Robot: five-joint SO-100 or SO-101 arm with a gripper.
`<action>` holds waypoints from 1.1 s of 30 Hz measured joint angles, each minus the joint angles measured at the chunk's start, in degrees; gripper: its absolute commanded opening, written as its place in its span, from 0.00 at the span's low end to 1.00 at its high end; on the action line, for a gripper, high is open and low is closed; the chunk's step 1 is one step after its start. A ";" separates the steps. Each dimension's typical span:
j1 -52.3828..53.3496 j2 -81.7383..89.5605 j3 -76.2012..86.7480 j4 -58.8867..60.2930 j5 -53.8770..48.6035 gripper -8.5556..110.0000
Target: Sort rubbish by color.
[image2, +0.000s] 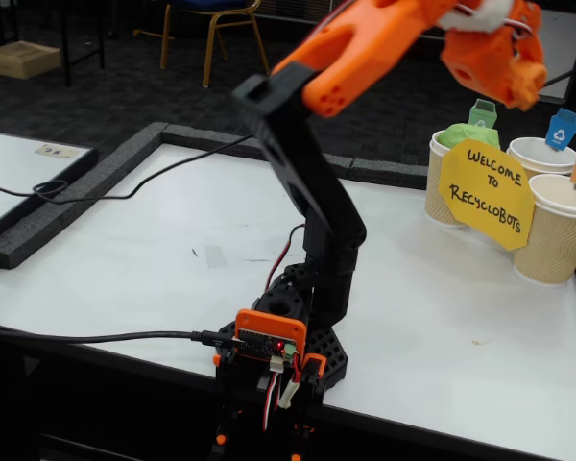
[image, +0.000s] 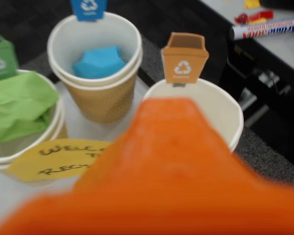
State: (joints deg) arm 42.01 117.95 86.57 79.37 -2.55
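- A blurred orange part of the gripper (image: 171, 161) fills the lower half of the wrist view, rising to a blunt tip near centre; whether the jaws are parted cannot be told.
- At 11 o'clock a brown-sleeved paper cup (image: 95, 100) holds the light blue wad (image: 99, 62), with a blue tag (image: 88, 9) at its far rim.
- At 9 o'clock a white cup (image: 19, 152) holds the green wad (image: 17, 105), beside a green tag (image: 0, 56).
- At 3 o'clock sits a white cup (image: 220, 110) behind the gripper, an orange recycling tag (image: 183, 58) on its rim.
- A yellow handwritten sign (image: 56, 159) lies at 8 o'clock.
- A marker pen (image: 267, 27) lies at 2 o'clock.
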 measured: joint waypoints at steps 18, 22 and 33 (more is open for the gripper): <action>1.76 -25.66 -16.96 -4.66 0.00 0.07; 3.52 -28.13 -18.28 -5.80 0.00 0.07; 4.75 -29.36 -18.46 -5.80 0.00 0.07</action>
State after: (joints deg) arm 46.76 88.59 68.12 73.56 -2.55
